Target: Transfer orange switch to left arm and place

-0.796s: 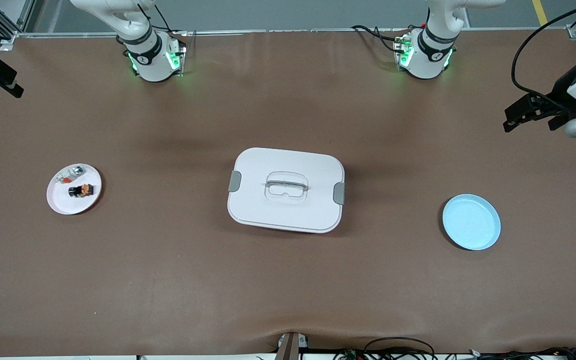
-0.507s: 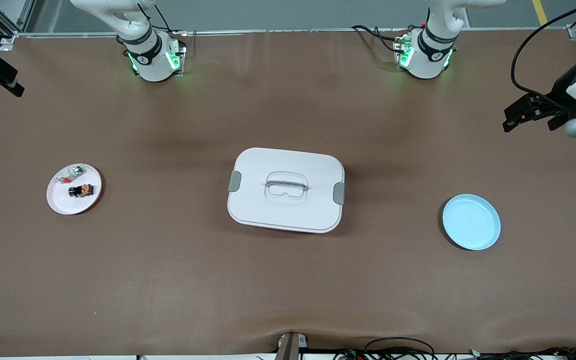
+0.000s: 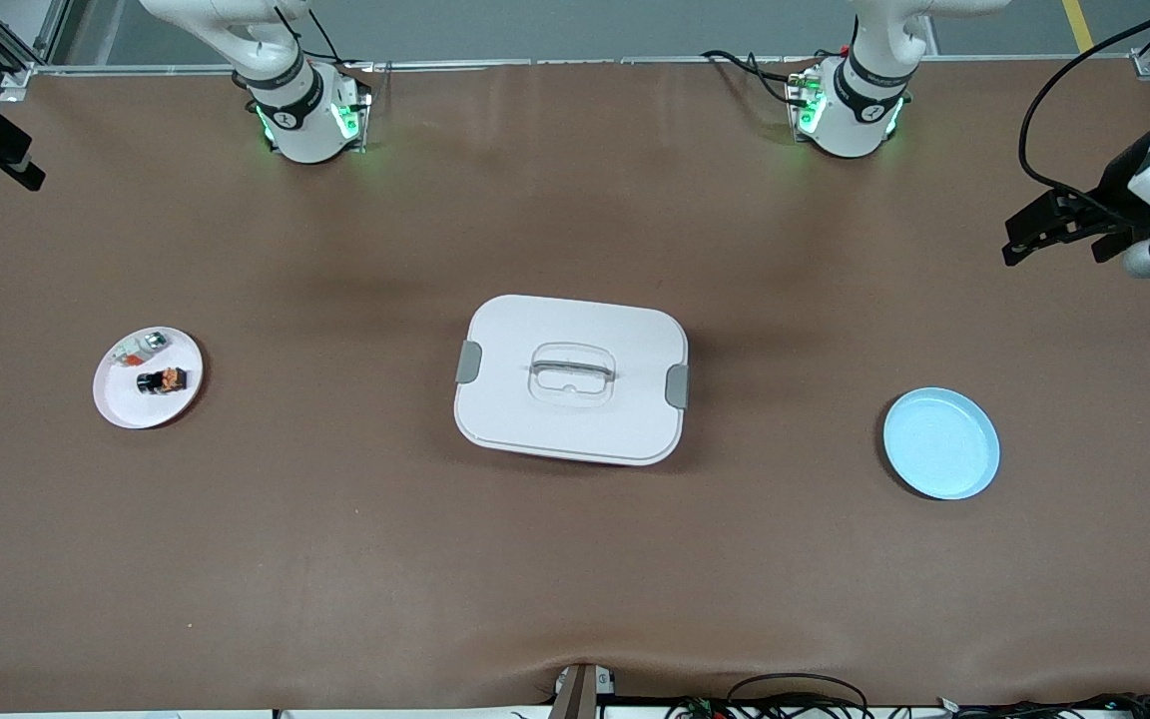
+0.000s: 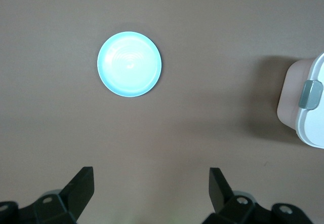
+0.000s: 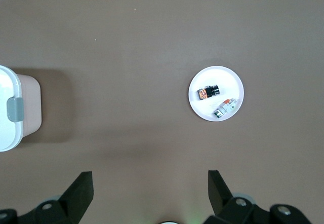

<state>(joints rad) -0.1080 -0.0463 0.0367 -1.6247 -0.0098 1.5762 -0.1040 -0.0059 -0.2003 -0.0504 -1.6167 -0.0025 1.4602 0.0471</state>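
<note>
The orange switch is a tiny black cylinder with an orange end. It lies on a small pink plate toward the right arm's end of the table, and the right wrist view shows the orange switch from high above. The white box with grey latches stands mid-table. My right gripper hangs open and empty, high over the right arm's end of the table. My left gripper hangs open and empty, high over the left arm's end. Nothing lies between the right gripper fingers or the left gripper fingers.
A small silver-white piece with a red bit shares the pink plate. A blue plate sits toward the left arm's end, and the blue plate also shows in the left wrist view. The box edges into both wrist views.
Both grippers have stayed where they were. Nothing on the table has moved.
</note>
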